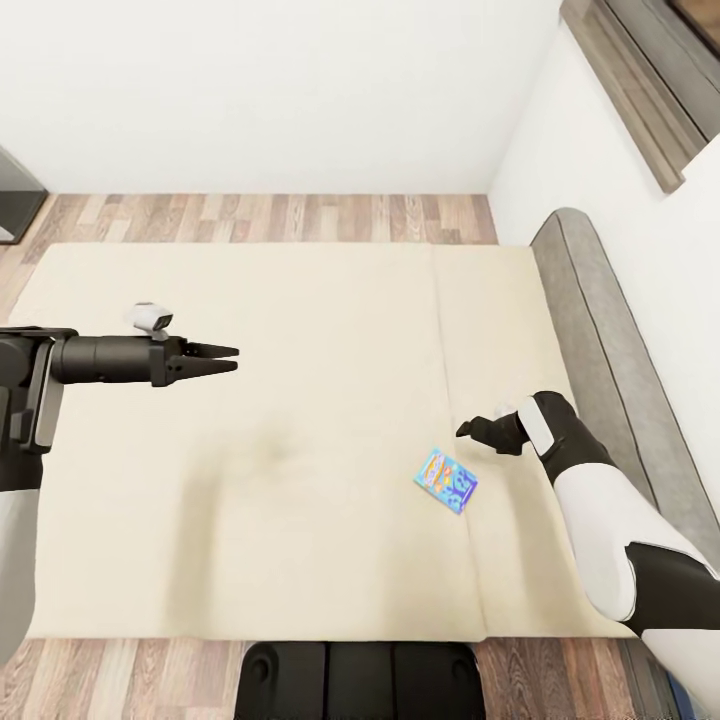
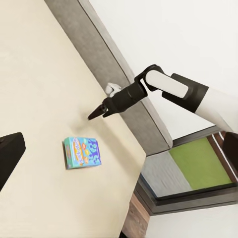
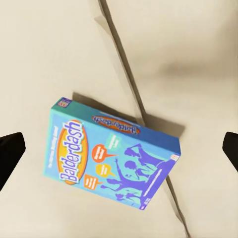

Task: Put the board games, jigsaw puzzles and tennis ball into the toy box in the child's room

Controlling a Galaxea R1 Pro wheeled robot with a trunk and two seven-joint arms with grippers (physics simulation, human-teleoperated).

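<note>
A blue board game (image 1: 446,481) is seen lying flat on the beige mattress of the bed (image 1: 300,420), in the lower right part of the head view, across the seam where the two mattress parts meet. In the right wrist view the box (image 3: 111,154) is shown large and central, its lid printed with the word "Balderdash" and purple figures, the seam running beneath the box at an angle. The right hand (image 1: 478,431) is held just above and to the right of the box in the head view, apart from it; its two dark fingertips (image 3: 11,156) are seen at opposite edges of the right wrist view, spread wide, with nothing between them. The left hand (image 1: 225,359) is held over the left half of the mattress, well apart from the box, its fingers spread wide and empty. The grey headboard (image 1: 600,340) is seen along the right, against the white wall (image 1: 280,90).
</note>
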